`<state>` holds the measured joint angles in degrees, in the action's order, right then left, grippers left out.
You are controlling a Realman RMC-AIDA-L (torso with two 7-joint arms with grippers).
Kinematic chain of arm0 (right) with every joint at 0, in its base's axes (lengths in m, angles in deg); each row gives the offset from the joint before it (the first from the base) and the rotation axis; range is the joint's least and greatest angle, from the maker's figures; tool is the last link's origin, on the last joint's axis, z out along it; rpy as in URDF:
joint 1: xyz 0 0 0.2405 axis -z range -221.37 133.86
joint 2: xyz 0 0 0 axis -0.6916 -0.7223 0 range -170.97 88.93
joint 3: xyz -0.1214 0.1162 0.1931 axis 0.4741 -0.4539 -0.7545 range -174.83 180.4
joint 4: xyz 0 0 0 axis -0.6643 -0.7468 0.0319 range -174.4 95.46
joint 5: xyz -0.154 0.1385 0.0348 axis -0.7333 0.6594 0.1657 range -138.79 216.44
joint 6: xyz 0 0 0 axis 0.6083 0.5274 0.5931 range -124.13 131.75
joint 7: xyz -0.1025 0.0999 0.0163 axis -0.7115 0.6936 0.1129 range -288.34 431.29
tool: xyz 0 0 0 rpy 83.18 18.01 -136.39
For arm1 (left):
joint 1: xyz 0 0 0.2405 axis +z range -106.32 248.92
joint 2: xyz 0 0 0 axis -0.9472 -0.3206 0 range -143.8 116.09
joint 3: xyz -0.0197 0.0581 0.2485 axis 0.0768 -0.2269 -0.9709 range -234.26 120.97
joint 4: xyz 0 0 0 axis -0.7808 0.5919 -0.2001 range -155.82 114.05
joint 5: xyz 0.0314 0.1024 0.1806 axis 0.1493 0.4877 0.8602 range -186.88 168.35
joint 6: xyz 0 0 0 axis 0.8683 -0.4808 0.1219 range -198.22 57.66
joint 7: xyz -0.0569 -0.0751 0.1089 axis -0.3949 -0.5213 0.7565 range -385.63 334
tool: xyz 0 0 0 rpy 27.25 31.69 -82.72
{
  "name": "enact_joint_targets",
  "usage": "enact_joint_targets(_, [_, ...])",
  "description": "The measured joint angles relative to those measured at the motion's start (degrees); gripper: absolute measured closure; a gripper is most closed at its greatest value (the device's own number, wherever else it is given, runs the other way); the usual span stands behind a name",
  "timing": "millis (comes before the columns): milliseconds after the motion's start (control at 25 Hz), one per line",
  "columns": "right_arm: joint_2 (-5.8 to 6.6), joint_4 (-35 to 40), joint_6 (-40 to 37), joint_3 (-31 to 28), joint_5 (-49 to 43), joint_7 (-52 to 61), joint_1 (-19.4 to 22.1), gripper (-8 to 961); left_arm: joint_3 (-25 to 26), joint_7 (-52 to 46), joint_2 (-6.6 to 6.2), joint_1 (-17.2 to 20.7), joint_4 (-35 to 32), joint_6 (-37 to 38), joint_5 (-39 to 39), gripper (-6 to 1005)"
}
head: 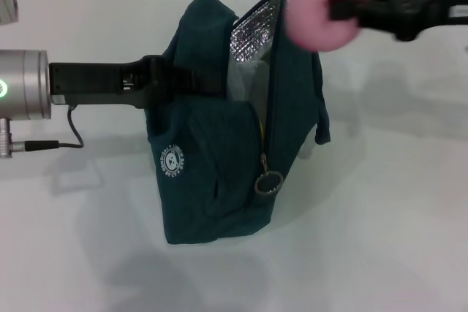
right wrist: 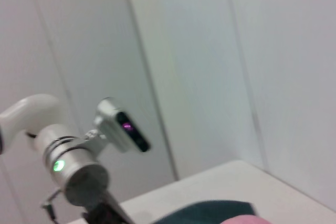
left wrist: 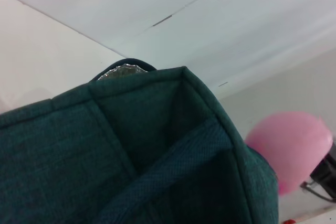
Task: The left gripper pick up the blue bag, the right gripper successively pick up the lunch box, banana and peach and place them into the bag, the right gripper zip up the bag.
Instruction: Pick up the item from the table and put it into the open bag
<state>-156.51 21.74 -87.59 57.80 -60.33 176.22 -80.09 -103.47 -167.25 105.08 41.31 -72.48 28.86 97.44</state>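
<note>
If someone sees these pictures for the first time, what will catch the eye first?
First the pink peach, held in the right claw in the air, just above and to the right of the bag's open top. Next the blue bag, standing upright on the white table in the middle, its zipper open and silver lining showing. The left claw grips the bag's upper left side.

Lit evenly and brightly from above; cast soft shadows on the table; blurred the moving peach.
</note>
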Motion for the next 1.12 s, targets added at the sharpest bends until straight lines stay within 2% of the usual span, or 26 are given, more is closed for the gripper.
enact_joint_targets(320, [-0.08, -7.74, 6.17, 7.67, 0.52, -2.99, -4.38, 882, -0.14, 0.03, 0.04, 0.02, 0.0, 0.0, -1.43, 964])
enact_joint_targets(480, [-0.16, -8.48, 6.87, 8.94, 0.82, -3.7, -5.02, 914, -0.16, 0.15, 0.13, 0.03, 0.0, 0.0, -1.43, 964])
enact_joint_targets(760, [-0.27, -9.09, 7.01, 12.11, 1.11, -4.05, -6.24, 908, 0.02, 0.35, 0.18, 0.03, 0.0, -0.01, -1.43, 964])
enact_joint_targets(1120, [0.16, -9.25, 6.35, 13.84, -0.02, -3.29, -6.51, 901, 0.07, 0.46, 0.14, 0.5, 0.0, -0.06, -1.43, 964])
